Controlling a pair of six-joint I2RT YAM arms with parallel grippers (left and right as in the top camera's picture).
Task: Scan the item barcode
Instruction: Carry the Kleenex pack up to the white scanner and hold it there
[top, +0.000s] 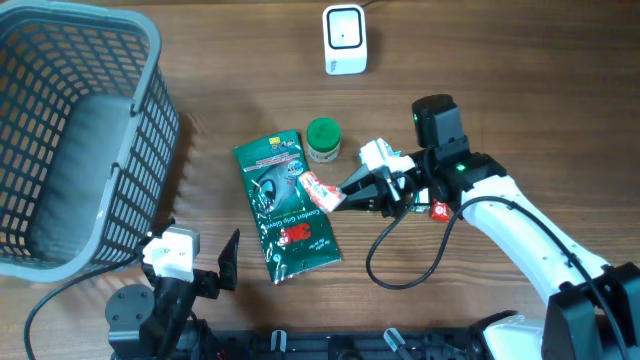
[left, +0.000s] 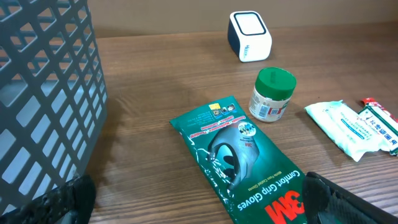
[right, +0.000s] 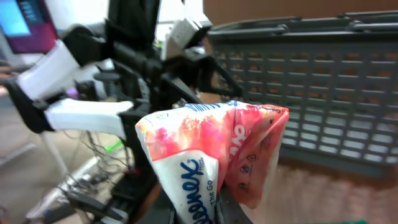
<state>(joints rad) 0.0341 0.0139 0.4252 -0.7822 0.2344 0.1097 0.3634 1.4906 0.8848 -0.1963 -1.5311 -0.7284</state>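
A red-and-white Kleenex tissue pack (top: 322, 190) is pinched in my right gripper (top: 342, 194), which is shut on its lower end, just right of the green glove pack (top: 285, 205). In the right wrist view the tissue pack (right: 211, 149) fills the middle, sticking up out of the right gripper (right: 249, 208), its sides crumpled. The white scanner (top: 345, 40) stands at the table's far edge and appears as the scanner (left: 250, 36) in the left wrist view. My left gripper (top: 200, 255) hangs open near the front edge; the left gripper (left: 205, 208) holds nothing.
A grey mesh basket (top: 70, 140) takes up the left side. A green-lidded jar (top: 322, 140) stands beside the glove pack's far end. A black cable (top: 400, 270) loops in the air beside the right gripper.
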